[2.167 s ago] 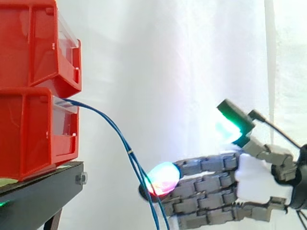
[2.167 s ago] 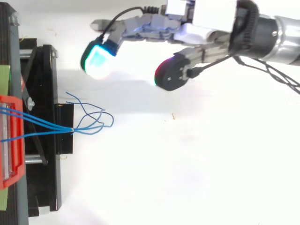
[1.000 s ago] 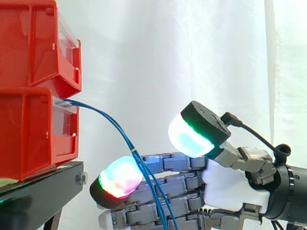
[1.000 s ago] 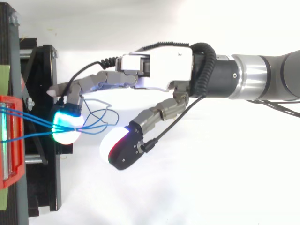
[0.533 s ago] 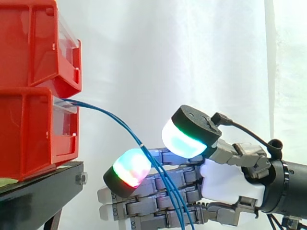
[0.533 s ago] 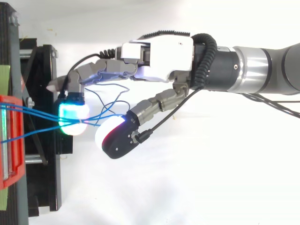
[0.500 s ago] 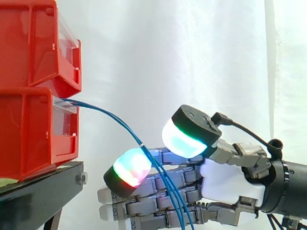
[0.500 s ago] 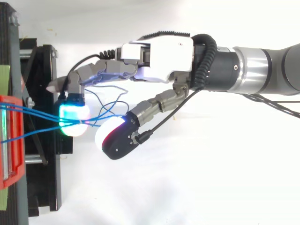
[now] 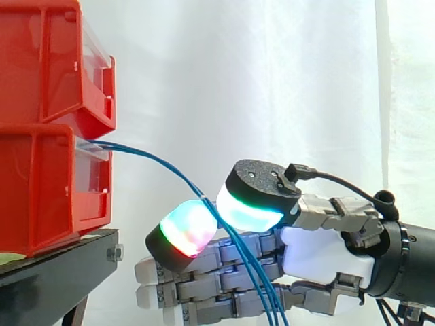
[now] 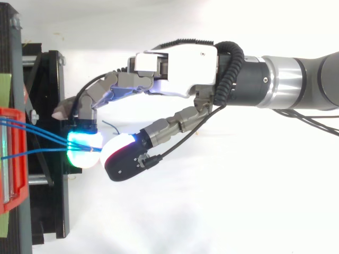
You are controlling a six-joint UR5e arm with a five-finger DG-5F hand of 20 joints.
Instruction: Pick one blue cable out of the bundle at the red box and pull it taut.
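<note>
blue cables (image 10: 37, 133) out of the lower red box (image 9: 41, 190), sagging down into the hand (image 9: 319, 248). pinched there between thumb pad and fingers (image 9: 182, 234), seemingly several strands together. could drag the whole bundle instead of one; could slip off the rounded pads under pull.

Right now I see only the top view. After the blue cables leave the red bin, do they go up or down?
Observer: In the side view the blue cables come out of the lower red bin of two stacked and curve downward, slack.
Operator: And at the robot hand?
Observer: At the robot hand they run between its thumb pad and a finger pad, then hang down before the lower fingers.
</note>
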